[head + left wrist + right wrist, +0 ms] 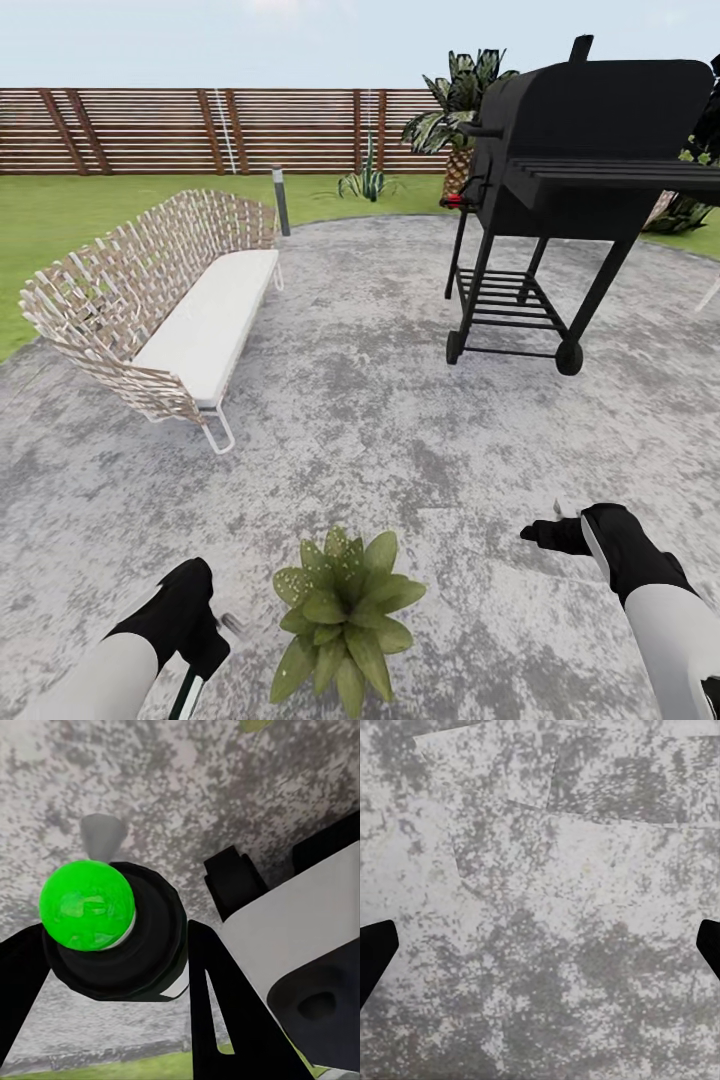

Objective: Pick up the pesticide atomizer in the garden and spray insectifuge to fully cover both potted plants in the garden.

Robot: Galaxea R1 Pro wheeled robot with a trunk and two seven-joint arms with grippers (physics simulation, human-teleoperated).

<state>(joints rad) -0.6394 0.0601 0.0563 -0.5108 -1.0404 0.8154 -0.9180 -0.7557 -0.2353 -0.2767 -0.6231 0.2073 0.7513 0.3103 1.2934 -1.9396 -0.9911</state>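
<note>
One potted plant, a low rosette of broad green leaves, sits on the grey patio between my two arms, its pot hidden under the leaves. My left gripper hangs just left of it, shut on the pesticide atomizer. In the left wrist view the atomizer is a dark round body with a bright green end, clamped between the black fingers. My right gripper hovers to the plant's right. Its tips stand wide apart over bare paving, with nothing between them.
A woven bench with a white cushion stands at the left, a black wheeled grill at the back right. A short lamp post, a spiky plant and a palm line the slat fence.
</note>
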